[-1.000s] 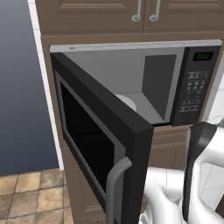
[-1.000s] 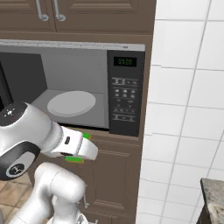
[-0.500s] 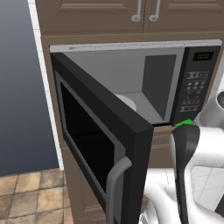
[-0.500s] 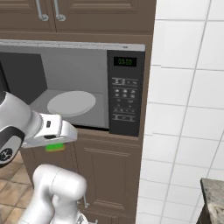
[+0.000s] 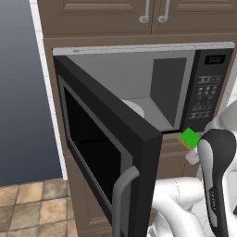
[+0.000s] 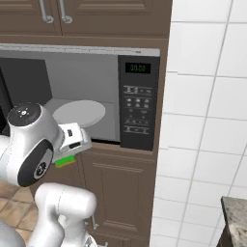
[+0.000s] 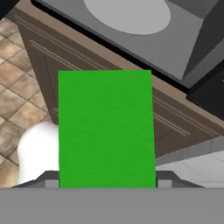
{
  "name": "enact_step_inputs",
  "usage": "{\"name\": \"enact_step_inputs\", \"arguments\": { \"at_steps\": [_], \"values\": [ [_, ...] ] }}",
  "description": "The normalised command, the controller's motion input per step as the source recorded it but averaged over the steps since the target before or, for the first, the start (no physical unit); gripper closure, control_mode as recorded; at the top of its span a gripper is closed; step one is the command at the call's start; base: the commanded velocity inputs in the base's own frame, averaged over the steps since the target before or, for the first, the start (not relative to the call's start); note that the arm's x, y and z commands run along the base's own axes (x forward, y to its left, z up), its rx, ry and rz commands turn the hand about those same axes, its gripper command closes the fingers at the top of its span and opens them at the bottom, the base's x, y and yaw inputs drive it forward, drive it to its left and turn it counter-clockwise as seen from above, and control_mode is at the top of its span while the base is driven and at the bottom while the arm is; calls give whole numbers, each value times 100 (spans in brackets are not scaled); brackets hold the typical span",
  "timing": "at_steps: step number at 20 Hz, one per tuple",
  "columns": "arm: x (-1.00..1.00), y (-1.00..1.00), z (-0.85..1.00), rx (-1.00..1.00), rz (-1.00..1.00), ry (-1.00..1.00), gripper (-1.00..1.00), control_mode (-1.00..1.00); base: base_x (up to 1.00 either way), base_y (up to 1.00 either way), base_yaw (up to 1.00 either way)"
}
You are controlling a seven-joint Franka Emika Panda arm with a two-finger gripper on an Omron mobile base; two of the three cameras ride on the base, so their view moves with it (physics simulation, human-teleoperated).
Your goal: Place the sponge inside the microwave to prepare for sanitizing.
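Hand view gives me the sponge [image 7: 106,129] broad and green between the fingers of my claw [image 7: 106,181], clenched on it from both sides. From the left base view I see the sponge [image 5: 189,138] held in the air just in front of the microwave [image 5: 139,92], below its open cavity and near the button panel [image 5: 207,90]. Its door [image 5: 104,148] stands swung wide, and a pale round turntable [image 6: 79,112] lies inside.
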Motion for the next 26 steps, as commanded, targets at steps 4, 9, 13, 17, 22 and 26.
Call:
{"name": "enact_step_inputs", "arguments": {
  "at_steps": [4,9,13,17,22,26],
  "values": [
    [3,56,-16,0,27,-3,100,-100,0,0,0],
    [0,43,-19,-1,7,-12,100,-100,0,0,0],
    [3,2,-3,3,-4,-9,100,-100,0,0,0],
    [11,-1,-8,10,-12,-13,100,-100,0,0,0],
    [5,0,-22,22,-9,-15,100,-100,0,0,0],
    [4,0,-23,26,-3,-19,100,-100,0,0,0]
  ]
}}
